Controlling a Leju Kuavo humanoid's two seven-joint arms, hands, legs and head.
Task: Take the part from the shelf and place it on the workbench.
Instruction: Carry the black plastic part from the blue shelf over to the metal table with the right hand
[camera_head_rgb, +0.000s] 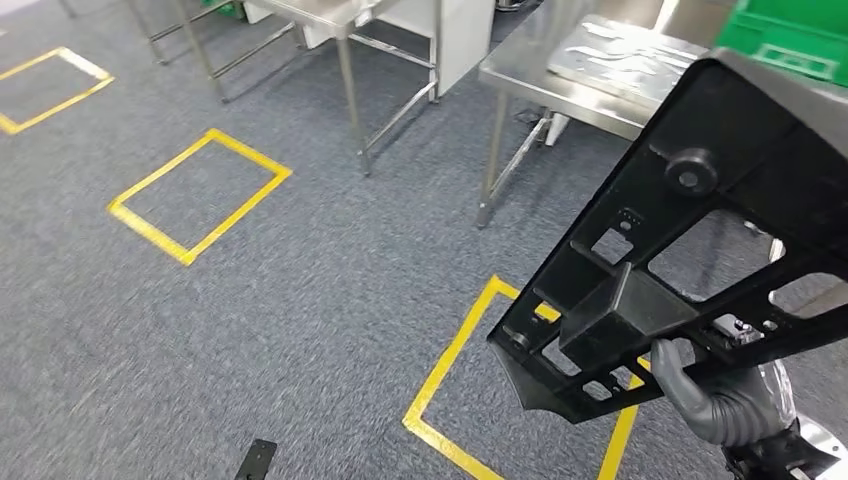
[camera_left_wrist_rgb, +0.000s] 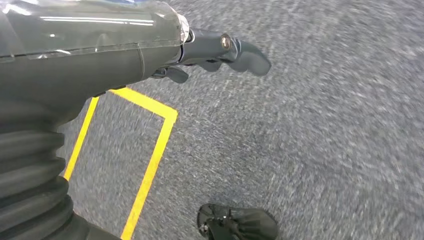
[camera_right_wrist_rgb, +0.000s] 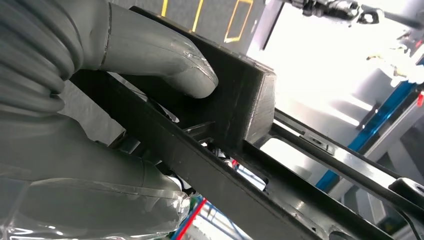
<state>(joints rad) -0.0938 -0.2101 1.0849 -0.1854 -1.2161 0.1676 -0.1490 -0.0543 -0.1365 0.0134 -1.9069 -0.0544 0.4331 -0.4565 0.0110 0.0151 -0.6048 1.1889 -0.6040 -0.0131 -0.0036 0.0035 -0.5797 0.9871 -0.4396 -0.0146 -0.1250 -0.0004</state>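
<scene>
The right robot hand (camera_head_rgb: 722, 398) grasps the large black openwork plastic frame part (camera_head_rgb: 690, 250) by one low edge, carried above the carpet short of the steel table (camera_head_rgb: 560, 80). Held so off-centre, it could swing, slip, or clip the table edge. The left robot hand (camera_left_wrist_rgb: 220, 50) hangs empty, fingers loosely apart.

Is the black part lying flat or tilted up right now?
Tilted up. The black part slants in the air above the carpet, its lower end gripped by the right robot hand, not resting on any table.

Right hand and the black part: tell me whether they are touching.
Touching. In the right wrist view the right hand presses its thumb onto the block of the black part; the head view shows fingers curled under its lower edge.
</scene>
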